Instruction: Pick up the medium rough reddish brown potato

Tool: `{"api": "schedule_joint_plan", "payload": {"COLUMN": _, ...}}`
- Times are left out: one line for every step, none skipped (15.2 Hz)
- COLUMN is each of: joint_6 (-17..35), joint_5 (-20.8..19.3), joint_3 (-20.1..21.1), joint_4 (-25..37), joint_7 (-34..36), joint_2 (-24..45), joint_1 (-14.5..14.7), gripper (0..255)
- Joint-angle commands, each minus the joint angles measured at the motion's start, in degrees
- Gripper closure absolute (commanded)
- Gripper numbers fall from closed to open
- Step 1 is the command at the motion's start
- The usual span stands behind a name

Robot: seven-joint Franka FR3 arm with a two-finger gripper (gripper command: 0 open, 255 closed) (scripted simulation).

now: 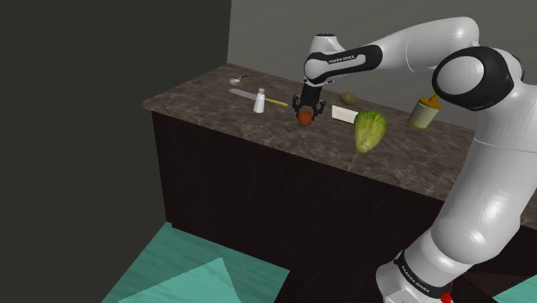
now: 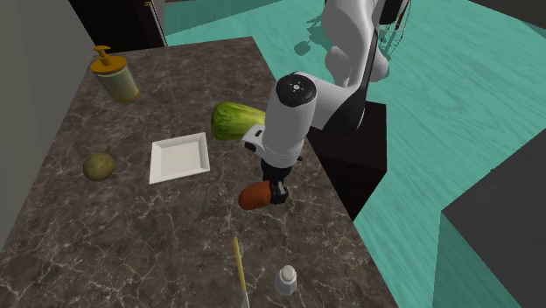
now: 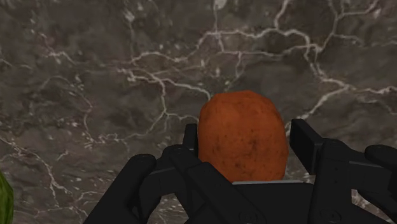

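Reddish-brown potato (image 3: pixel 242 137) between end effector (image 3: pixel 247 132) fingers (image 3: pixel 306 143) — lower end hidden

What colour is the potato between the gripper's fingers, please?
The potato is reddish brown, faintly speckled; the wrist view shows it best.

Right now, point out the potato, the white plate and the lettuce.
potato (image 3: pixel 242 137), wrist view, middle of its reddish-brown skin.
white plate (image 2: pixel 179 158), second exterior view, its bare centre.
lettuce (image 1: pixel 370 131), shoulder view, middle of the green head.

The arm (image 1: pixel 379 56) reaches down, its fingers (image 3: pixel 312 149) parted.
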Motion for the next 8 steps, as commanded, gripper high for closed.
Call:
{"api": "schedule_joint_plan", "payload": {"joint_6": 0.05, "joint_5": 0.00, "joint_3": -0.02, "joint_4": -0.05, "joint_7": 0.01, "joint_2": 0.13, "joint_1": -0.01, "gripper": 255}}
{"api": "schedule_joint_plan", "payload": {"joint_6": 0.01, "joint_5": 0.00, "joint_3": -0.01, "joint_4": 0.05, "joint_7": 0.02, "joint_2": 0.20, "joint_1": -0.01, "gripper": 255}}
{"api": "schedule_joint_plan", "payload": {"joint_6": 0.01, "joint_5": 0.00, "joint_3": -0.02, "joint_4": 0.10, "joint_7": 0.00, "joint_2": 0.25, "joint_1": -0.01, "gripper": 255}}
{"api": "schedule_joint_plan", "payload": {"joint_6": -0.01, "joint_5": 0.00, "joint_3": -0.02, "joint_4": 0.07, "joint_7": 0.01, "joint_2": 0.20, "joint_1": -0.01, "gripper": 255}}
{"api": "schedule_joint_plan", "payload": {"joint_6": 0.06, "joint_5": -0.01, "joint_3": 0.00, "joint_4": -0.14, "joint_7": 0.04, "joint_2": 0.06, "joint_1": 0.00, "gripper": 255}}
{"api": "schedule_joint_plan", "payload": {"joint_6": -0.61, "joint_5": 0.04, "joint_3": 0.01, "joint_4": 0.32, "joint_7": -0.05, "joint_2": -0.17, "joint_1": 0.01, "gripper": 255}}
{"api": "schedule_joint_plan", "payload": {"joint_6": -1.29, "joint_5": 0.09, "joint_3": 0.02, "joint_4": 0.78, "joint_7": -0.15, "joint_2": -0.39, "joint_1": 0.01, "gripper": 255}}
{"api": "schedule_joint_plan", "payload": {"joint_6": -1.98, "joint_5": 0.13, "joint_3": 0.03, "joint_4": 1.28, "joint_7": -0.24, "joint_2": -0.58, "joint_1": 0.02, "gripper": 255}}
